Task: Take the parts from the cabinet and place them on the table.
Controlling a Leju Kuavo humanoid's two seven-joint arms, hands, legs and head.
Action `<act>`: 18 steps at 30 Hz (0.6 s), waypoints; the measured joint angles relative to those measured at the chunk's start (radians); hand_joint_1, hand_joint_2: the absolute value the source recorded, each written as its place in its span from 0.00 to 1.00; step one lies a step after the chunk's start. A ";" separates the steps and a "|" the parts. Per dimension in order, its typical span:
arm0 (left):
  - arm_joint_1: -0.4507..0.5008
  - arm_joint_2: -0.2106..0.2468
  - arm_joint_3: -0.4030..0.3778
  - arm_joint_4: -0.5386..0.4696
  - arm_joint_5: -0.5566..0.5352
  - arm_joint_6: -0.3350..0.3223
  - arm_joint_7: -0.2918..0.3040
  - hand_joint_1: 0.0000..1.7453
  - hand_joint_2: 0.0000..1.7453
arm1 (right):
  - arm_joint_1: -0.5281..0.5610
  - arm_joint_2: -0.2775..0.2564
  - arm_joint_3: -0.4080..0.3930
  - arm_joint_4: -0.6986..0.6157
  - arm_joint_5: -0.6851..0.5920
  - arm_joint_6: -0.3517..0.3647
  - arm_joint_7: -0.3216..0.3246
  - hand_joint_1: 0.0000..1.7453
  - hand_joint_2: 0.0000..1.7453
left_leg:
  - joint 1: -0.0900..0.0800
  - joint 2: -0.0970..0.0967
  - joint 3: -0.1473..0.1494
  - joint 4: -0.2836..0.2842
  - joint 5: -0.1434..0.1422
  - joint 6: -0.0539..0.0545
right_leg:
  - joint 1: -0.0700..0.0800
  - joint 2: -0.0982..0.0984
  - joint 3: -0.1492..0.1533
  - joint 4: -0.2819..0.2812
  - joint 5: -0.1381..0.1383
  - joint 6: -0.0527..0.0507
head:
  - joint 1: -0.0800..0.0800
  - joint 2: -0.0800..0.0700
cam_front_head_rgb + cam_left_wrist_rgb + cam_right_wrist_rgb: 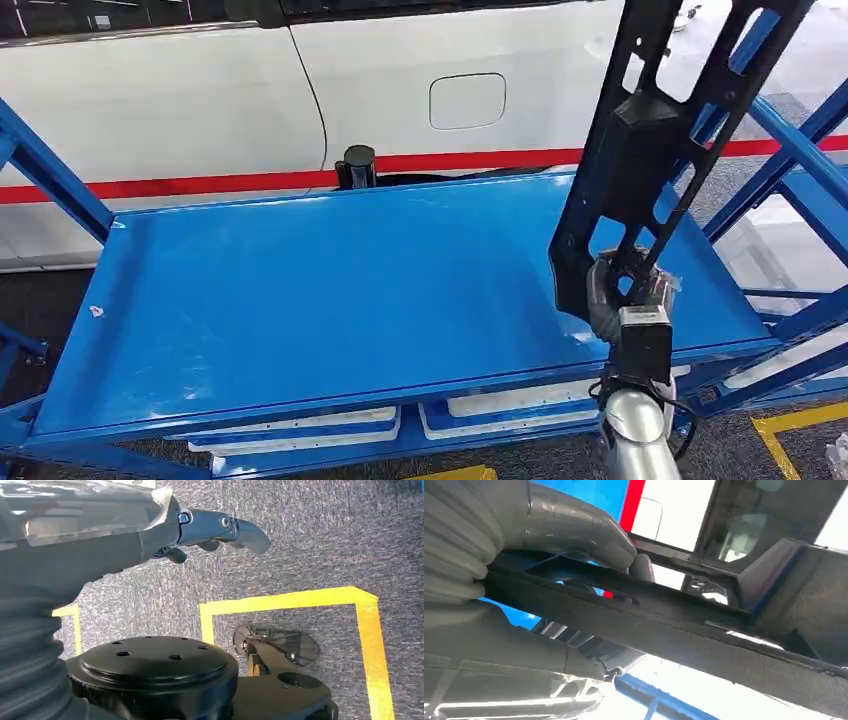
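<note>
At the right of the frame, the black part is gripped upright by the right hand above the blue table; placing remains undone.

Your black part runs off the top edge in the head view, so you cannot see its upper end. It covers part of the right hand and its fingers. The blue worktop stops short of the left edge.
</note>
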 joint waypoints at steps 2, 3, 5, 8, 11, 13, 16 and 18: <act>0.000 0.000 0.000 0.000 0.000 0.000 0.000 0.00 1.00 | 0.000 -0.001 0.006 -0.001 -0.002 0.000 -0.002 1.00 1.00 | 0.000 0.000 0.000 0.000 0.000 0.000 | 0.000 0.000 0.000 0.000 0.000 0.000 | 0.000 0.000; 0.000 0.000 0.000 0.000 0.000 -0.001 0.000 0.00 1.00 | 0.000 -0.001 0.008 -0.002 -0.002 0.000 -0.003 1.00 1.00 | 0.000 0.000 0.000 0.000 0.000 0.000 | 0.000 0.000 0.000 0.000 0.000 0.000 | 0.000 0.000; 0.000 0.000 0.000 0.001 0.000 -0.001 0.000 0.00 1.00 | 0.000 -0.003 0.010 -0.003 -0.004 -0.002 -0.015 1.00 1.00 | 0.000 0.000 0.000 0.000 0.000 0.000 | 0.000 0.000 0.000 0.000 0.000 0.000 | 0.000 0.000; 0.000 0.000 0.002 0.002 0.005 -0.003 -0.003 0.00 1.00 | 0.001 -0.007 0.022 -0.011 -0.003 -0.024 -0.050 1.00 1.00 | 0.000 0.000 0.000 0.000 0.000 0.000 | 0.000 0.000 0.000 0.000 0.000 0.000 | 0.000 0.000; 0.000 0.000 0.005 0.002 0.010 -0.004 -0.007 0.00 1.00 | 0.000 -0.013 0.034 -0.018 -0.008 -0.039 -0.054 1.00 1.00 | -0.003 0.000 0.000 0.001 0.000 0.000 | -0.002 0.000 0.000 -0.001 0.001 0.001 | 0.000 0.000; 0.000 0.001 0.006 0.002 0.011 -0.007 -0.008 0.00 1.00 | 0.001 -0.018 0.040 -0.019 -0.014 -0.048 -0.055 1.00 1.00 | -0.005 -0.001 0.000 0.002 0.000 0.001 | -0.005 0.000 0.000 -0.001 0.001 0.001 | 0.000 0.000; 0.000 0.001 0.008 0.002 0.012 -0.012 -0.008 0.00 1.00 | 0.003 -0.023 0.047 -0.020 -0.021 -0.057 -0.055 1.00 1.00 | -0.009 0.000 0.000 0.002 -0.002 0.005 | -0.008 0.000 0.000 -0.001 0.002 0.003 | 0.000 0.000; 0.000 0.002 0.008 0.002 0.012 -0.012 -0.008 0.00 1.00 | 0.003 -0.025 0.051 -0.020 -0.023 -0.061 -0.056 1.00 1.00 | -0.014 0.000 0.000 0.003 -0.004 0.011 | -0.013 0.000 0.000 -0.002 0.002 0.009 | 0.000 0.000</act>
